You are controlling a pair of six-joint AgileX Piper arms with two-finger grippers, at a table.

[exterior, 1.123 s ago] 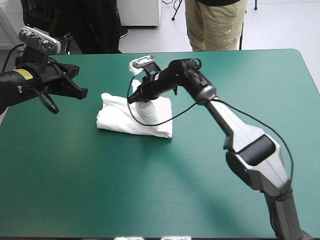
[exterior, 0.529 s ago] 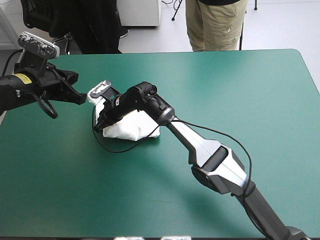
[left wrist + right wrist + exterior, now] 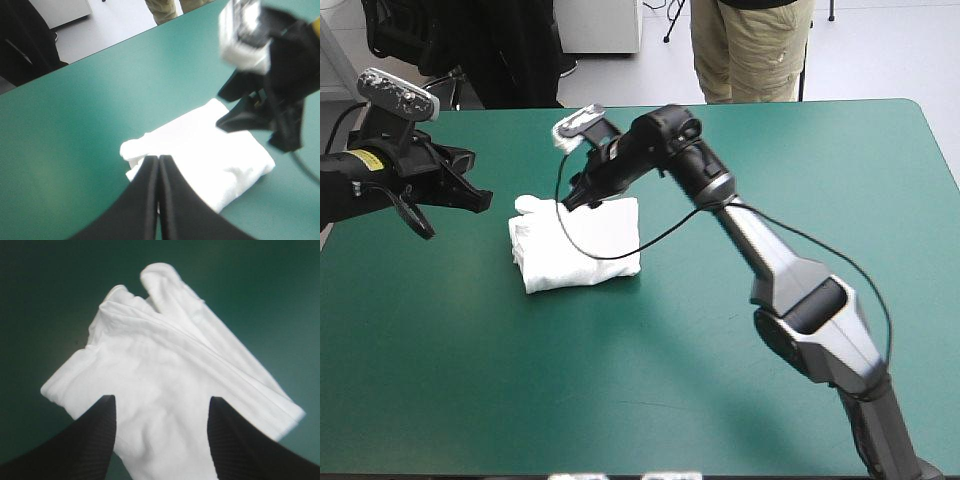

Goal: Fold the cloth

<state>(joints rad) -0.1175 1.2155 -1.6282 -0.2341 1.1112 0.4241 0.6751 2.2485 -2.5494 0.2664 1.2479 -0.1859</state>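
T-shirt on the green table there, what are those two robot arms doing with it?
The white T-shirt lies as a folded bundle on the teal-green table. The right gripper is over the bundle's far edge with its black fingers open, gripping nothing. The left gripper is shut and empty, off to the bundle's left side, clear of the cloth. Going by how it lies, the folding looks mostly done.
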